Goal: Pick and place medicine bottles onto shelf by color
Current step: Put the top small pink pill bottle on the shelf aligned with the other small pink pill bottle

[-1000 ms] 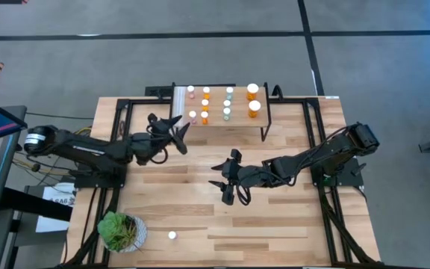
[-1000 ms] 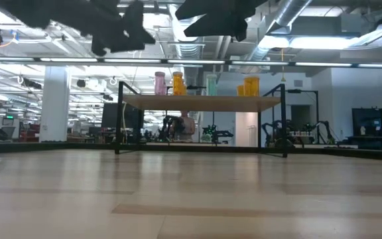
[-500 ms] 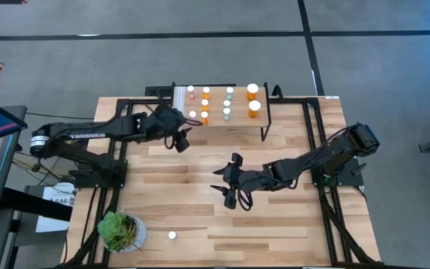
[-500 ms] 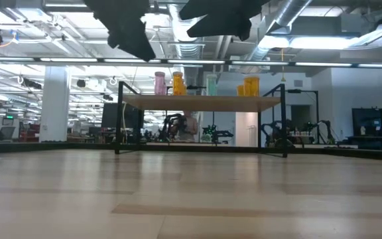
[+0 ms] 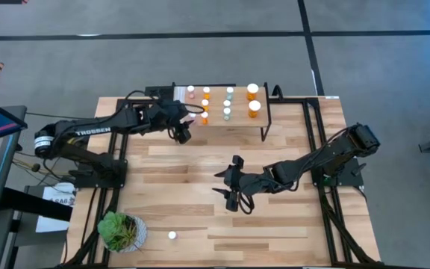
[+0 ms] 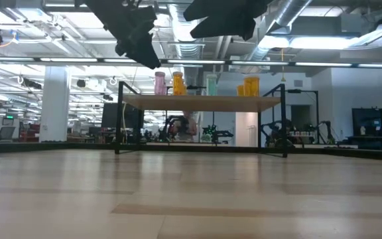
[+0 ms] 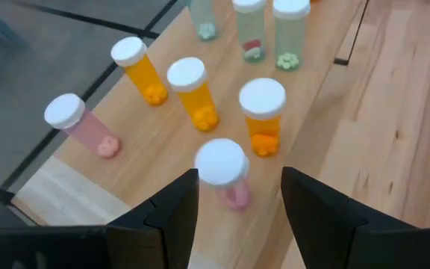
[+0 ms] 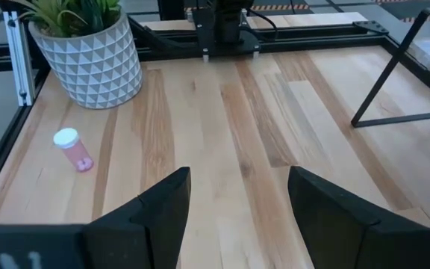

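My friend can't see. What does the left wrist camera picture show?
The left end effector hovers open above a pink bottle standing on the wooden shelf. Behind it stand three orange bottles, another pink bottle and pale green bottles, all white-capped.

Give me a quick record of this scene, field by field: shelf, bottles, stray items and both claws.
shelf: raised wood shelf at the table's far edge, holding bottles
pink bottles on shelf: two, one just beyond the left claw's tips, one farther off
orange bottles on shelf: three small in a row, two wider at the other end
green bottles on shelf: three
stray bottle: pink, upright on the table near the potted plant
left claw: open, above the shelf's edge, empty
right claw: open, mid-table, empty
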Motion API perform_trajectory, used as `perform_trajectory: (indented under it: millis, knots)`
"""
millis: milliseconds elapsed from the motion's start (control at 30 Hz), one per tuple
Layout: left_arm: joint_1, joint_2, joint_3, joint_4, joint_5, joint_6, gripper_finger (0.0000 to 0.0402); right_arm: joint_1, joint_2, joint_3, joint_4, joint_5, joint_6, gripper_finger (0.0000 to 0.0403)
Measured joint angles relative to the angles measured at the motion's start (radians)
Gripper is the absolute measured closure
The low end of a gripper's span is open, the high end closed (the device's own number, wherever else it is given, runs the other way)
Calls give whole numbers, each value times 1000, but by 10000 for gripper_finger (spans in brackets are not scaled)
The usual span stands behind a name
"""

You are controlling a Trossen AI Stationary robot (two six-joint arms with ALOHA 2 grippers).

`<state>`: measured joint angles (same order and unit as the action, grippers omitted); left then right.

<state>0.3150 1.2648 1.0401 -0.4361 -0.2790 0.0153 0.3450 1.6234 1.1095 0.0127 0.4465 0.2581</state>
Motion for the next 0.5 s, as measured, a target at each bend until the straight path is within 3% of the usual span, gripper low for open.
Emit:
perform_trajectory:
  millis: [500]
  knots:
    - [86, 46, 1, 60, 159, 9, 223, 0, 0, 0, 1, 0, 4, 154]
